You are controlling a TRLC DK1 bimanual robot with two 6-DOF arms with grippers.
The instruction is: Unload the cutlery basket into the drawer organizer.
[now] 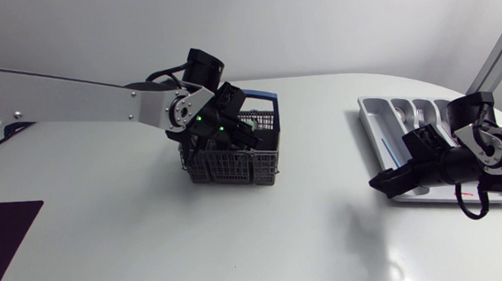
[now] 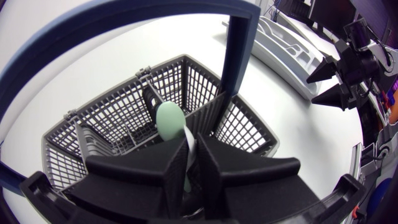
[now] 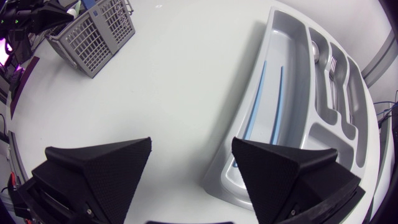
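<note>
Left jaws fill the wrist view, pressed together on the pale handle of a green spoon [image 2: 169,121] that stands upright in the basket [image 2: 112,106], bowl up by the middle divider. By size: white table [image 1: 311,242], left arm [image 1: 71,100] over the basket, right arm [image 1: 486,142] with its jaws spread wide and empty, just beside the drawer organizer [image 3: 298,112]. The organizer sits well apart from the basket, on the right arm's side. So I reckon the spoon wants lifting straight up along its long axis, clear of the blue handle [image 2: 239,56], then carrying across. Can't tell what else is in the basket since the arm blocks it from above, and the spoon's handle tip is down in the basket
</note>
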